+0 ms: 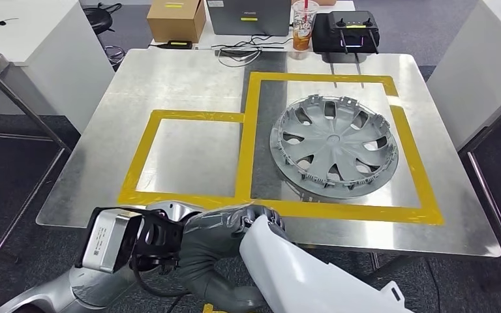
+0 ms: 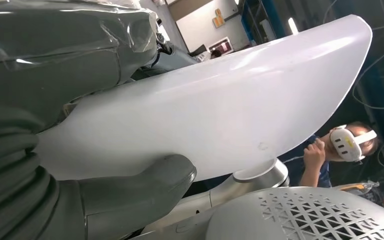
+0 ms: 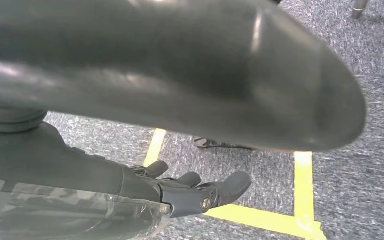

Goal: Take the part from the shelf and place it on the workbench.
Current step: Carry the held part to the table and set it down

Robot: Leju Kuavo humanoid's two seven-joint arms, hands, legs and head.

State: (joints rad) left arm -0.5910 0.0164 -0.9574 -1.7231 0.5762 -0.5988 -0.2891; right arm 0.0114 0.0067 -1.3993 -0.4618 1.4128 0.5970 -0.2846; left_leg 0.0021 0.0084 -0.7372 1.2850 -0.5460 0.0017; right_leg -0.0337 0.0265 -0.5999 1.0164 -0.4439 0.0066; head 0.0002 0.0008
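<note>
The left hand is wrapped around the narrow end of a white part, down at the near edge of the workbench. In the left wrist view the thick thumb presses one face of the part and the rest of the hand sits on the other side, so it's a proper clamp-style hold. The left arm comes in low from the bottom left, bent across the body, with the forearm lying roughly parallel to the bench edge. The part is a smooth curved white shell, tilted, sticking out toward the lower right, and it's off the bench top, just in front of its near edge.

The right hand hangs low over grey carpet with yellow floor tape. Its dark fingers are stretched out, slightly apart, nothing in them.

On the bench there's a grey hubcap lying flat inside the bigger yellow tape box; the smaller box beside it has bare metal inside. A person wearing a white headset shows up in the left wrist view.
</note>
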